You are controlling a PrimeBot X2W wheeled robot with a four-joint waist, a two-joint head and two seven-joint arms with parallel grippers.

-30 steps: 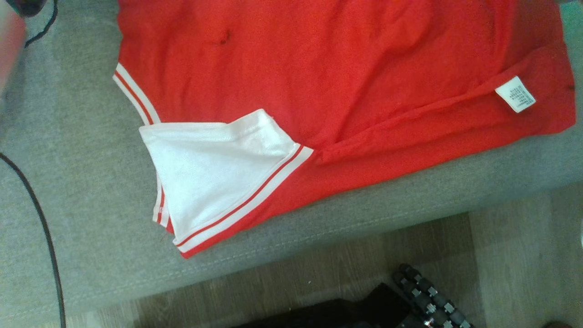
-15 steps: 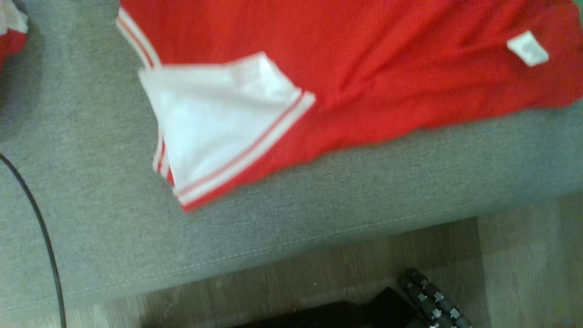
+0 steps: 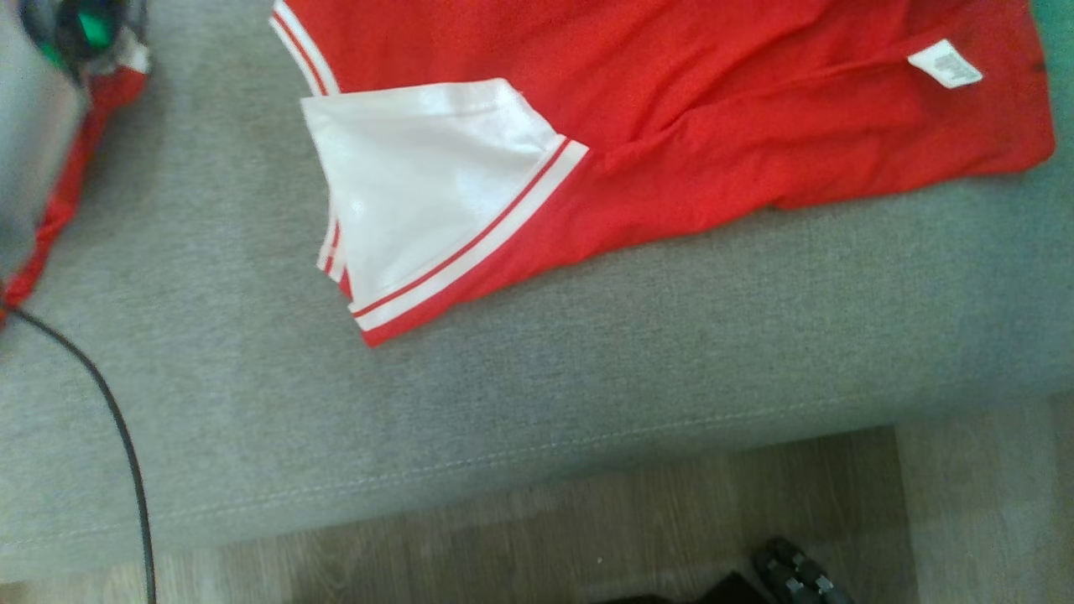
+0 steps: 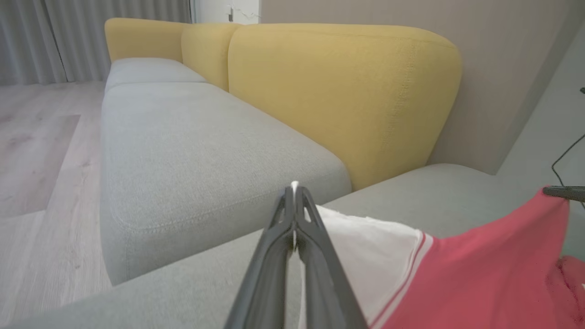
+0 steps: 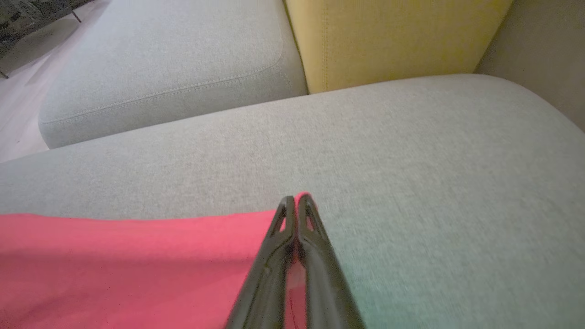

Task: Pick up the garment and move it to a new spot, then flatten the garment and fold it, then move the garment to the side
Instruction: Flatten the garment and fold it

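On the grey seat (image 3: 587,394) nearest me the red garment (image 3: 713,109) lies spread but creased, its edges pinched farther off in my clenched left gripper (image 4: 295,191) and right gripper (image 5: 296,199), so I judge the move done, flattening underway, folding and shifting aside left to do.

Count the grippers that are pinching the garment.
2. The left gripper is shut on the garment's white sleeve; the right gripper is shut on its red edge. Neither grip is hidden.
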